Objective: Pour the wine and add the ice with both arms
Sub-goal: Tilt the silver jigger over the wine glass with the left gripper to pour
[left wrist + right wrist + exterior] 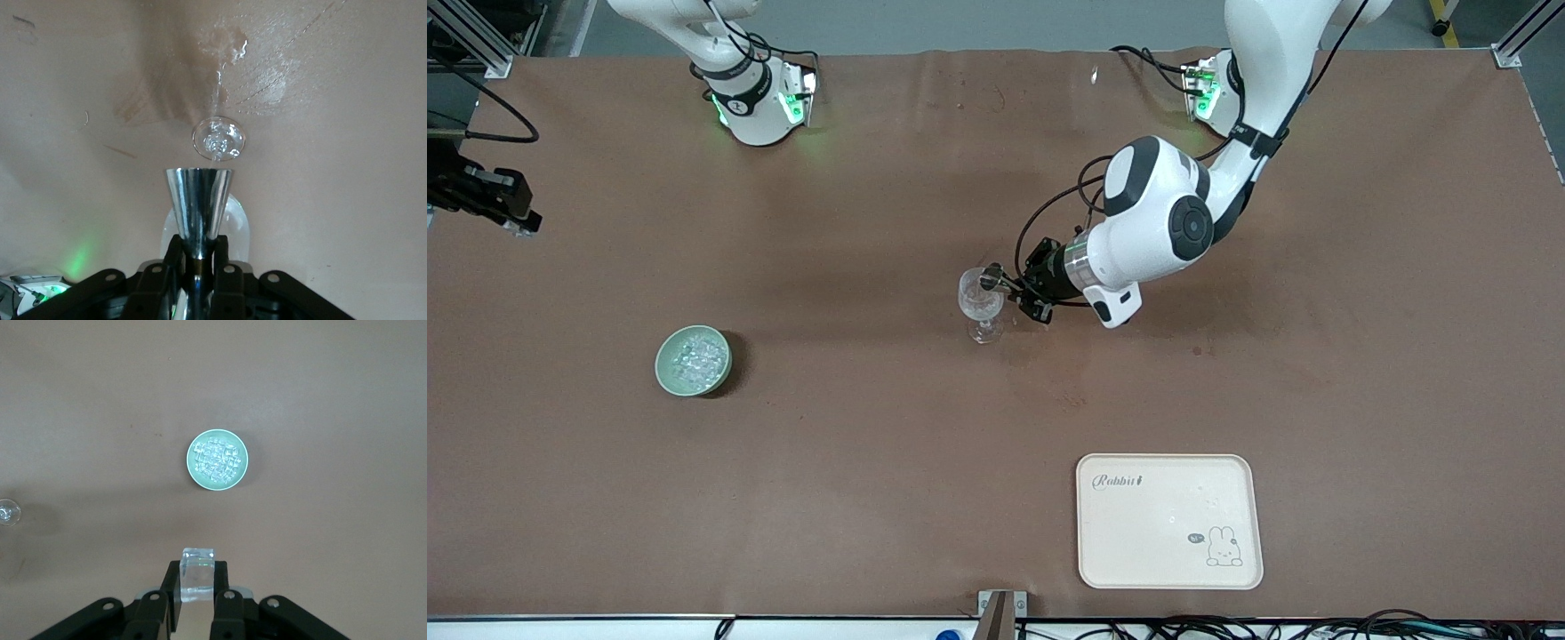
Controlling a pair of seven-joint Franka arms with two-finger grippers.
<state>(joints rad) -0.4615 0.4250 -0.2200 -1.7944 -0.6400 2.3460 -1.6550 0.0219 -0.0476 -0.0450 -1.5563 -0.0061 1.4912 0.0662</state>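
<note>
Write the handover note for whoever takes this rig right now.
Left gripper: shut on a metal cup, held at the rim of the wine glass mid-table.
Right gripper: shut on an ice cube, high above the table at the right arm's end.
Green bowl of ice sits toward the right arm's end; the tray, nearer the front camera, holds nothing.
Done: cup at glass, cube picked.
Left: finish pouring, drop ice in the glass.

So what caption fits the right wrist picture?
Right gripper holding a clear cube high above the table, off to the side of the green bowl of ice.
</note>
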